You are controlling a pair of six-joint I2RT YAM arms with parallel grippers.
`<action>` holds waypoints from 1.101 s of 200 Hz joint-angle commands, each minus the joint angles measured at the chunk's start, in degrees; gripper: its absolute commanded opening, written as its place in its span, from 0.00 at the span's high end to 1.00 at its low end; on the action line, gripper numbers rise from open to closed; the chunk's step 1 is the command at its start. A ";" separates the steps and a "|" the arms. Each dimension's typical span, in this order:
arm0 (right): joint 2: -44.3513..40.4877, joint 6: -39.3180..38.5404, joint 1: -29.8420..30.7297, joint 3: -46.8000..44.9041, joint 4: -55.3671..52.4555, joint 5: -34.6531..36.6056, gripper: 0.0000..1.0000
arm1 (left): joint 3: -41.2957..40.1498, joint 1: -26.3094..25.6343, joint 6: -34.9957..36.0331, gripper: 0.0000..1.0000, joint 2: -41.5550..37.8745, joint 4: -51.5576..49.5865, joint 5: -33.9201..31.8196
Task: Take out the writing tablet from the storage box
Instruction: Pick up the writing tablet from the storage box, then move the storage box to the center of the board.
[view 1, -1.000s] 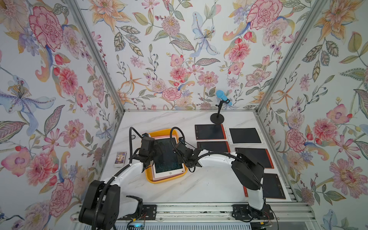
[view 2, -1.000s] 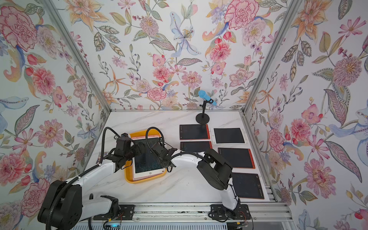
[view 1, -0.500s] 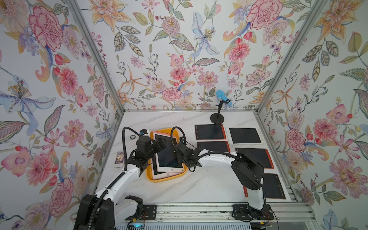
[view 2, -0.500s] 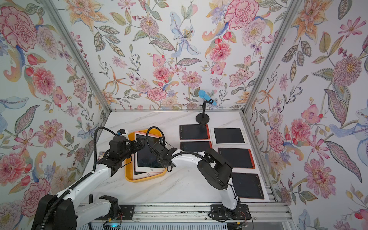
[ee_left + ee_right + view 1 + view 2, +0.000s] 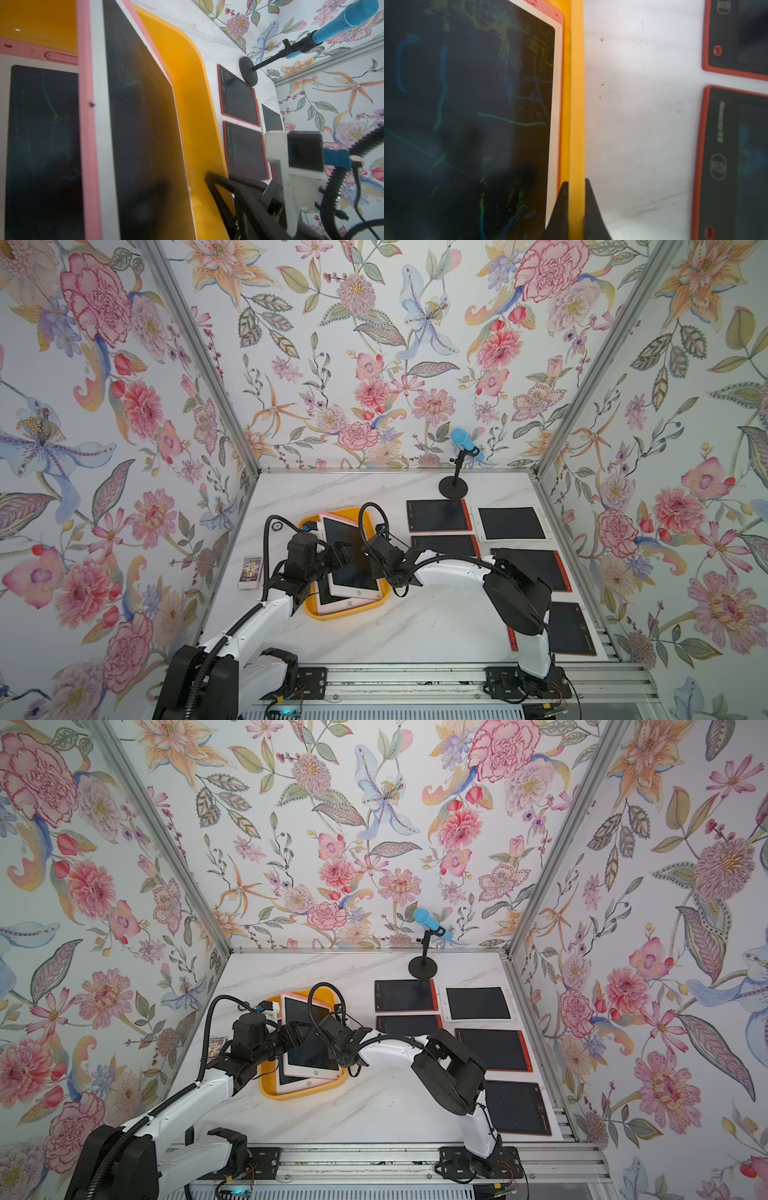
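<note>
1. L gripper (image 5: 341,555) now at writing tablet's (image 5: 353,572) 9 o'clock edge; finger gap: can't tell.
2. R gripper (image 5: 574,185) pinches storage box's (image 5: 328,614) 3 o'clock wall.
3. Tablet, square a sec ago, now sits skewed in box: loosened, not out yet.

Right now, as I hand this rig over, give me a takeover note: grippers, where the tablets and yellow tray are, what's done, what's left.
Right gripper: shut on the right wall of the shallow yellow-orange plastic storage box.
Left gripper: at the left edge of the pink-framed, white-bezelled writing tablet; grip unclear.
That tablet lies skewed over a second pink-framed tablet, both in the box.
Done: box held. Left: lift the top tablet out onto the white marble table, where five dark tablets lie.
</note>
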 commanded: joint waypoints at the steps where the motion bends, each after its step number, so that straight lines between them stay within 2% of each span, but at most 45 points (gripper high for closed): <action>1: 2.89 2.30 -1.13 -2.69 -2.77 -3.09 0.93 | 2.11 -0.30 1.90 0.38 -2.56 -2.99 -0.57; 30: 2.83 3.37 -1.87 -3.32 -2.34 -3.23 0.94 | 3.88 -0.30 3.51 0.51 -4.43 -5.77 -2.52; 77: 2.89 4.00 -2.93 -2.32 -2.30 -3.29 0.94 | 3.04 -0.29 3.62 0.75 -3.90 -4.54 -1.53; 98: 3.11 4.99 -3.86 -2.10 -2.39 -3.38 0.94 | 3.61 -0.13 3.53 0.81 -3.96 -4.33 -1.29; 169: 4.49 7.61 -9.18 0.69 -1.98 -4.43 0.94 | 10.68 2.66 2.60 0.86 -8.61 -6.16 -2.49; 202: 6.43 9.90 -12.12 4.42 -1.41 -5.94 0.93 | 13.18 4.53 2.23 0.88 -8.15 -5.54 -2.44; 210: 7.26 10.59 -12.61 5.70 -1.38 -6.63 0.89 | 13.41 4.80 2.15 0.88 -7.37 -5.24 -2.17; 220: 8.10 11.08 -12.63 7.09 -1.38 -7.06 0.75 | 13.31 5.24 2.09 0.89 -6.33 -4.49 -2.12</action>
